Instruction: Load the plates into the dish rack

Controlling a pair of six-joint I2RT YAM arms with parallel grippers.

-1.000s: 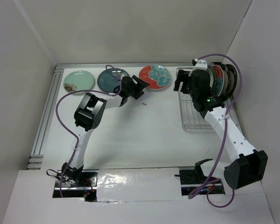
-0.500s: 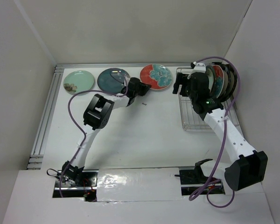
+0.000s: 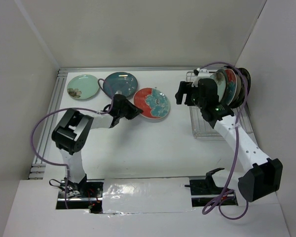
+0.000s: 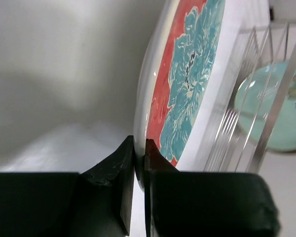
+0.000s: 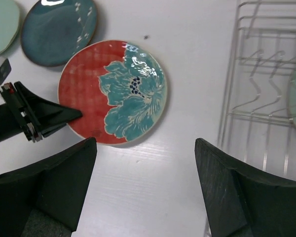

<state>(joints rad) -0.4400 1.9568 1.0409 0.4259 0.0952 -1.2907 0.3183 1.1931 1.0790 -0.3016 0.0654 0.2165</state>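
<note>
Mint plate (image 3: 83, 86): lies flat at the far-left corner of the tabletop (image 3: 153, 148); nothing touches it.
Dark teal plate (image 3: 120, 84): lies flat along the far edge, just beside the mint plate on its right; nothing touches it.
Left pincer (image 3: 135, 112): clamped on the near-left rim of the red plate. The left wrist view shows its 2 fingers, 1 on each face, with only the rim between them.
Red plate (image 3: 153, 102): toward the far edge at mid-width, between the dark teal plate and the dish rack, apart from both. Whether it rests on the tabletop or is lifted cannot be told.
Right pincer (image 3: 184, 94): spread wide, holding nothing, above the tabletop between the red plate and the rack's left side.
Dish rack (image 3: 200, 128): along the right edge, reaching the far-right corner; its near half is bare wire.
Racked plates (image 3: 232, 85): several stand on edge at the far end; the exact count is unclear.
Handling (judged): glazed ceramic, rigid, brittle, slick, and fairly heavy for a rim pinch.
Grip point (judged): take the rim with 1 finger per face, seated as deep as the rim allows.
Caution (judged): a rim pinch lets the plate swing or slip; contact with prongs or racked plates may chip it.
</note>
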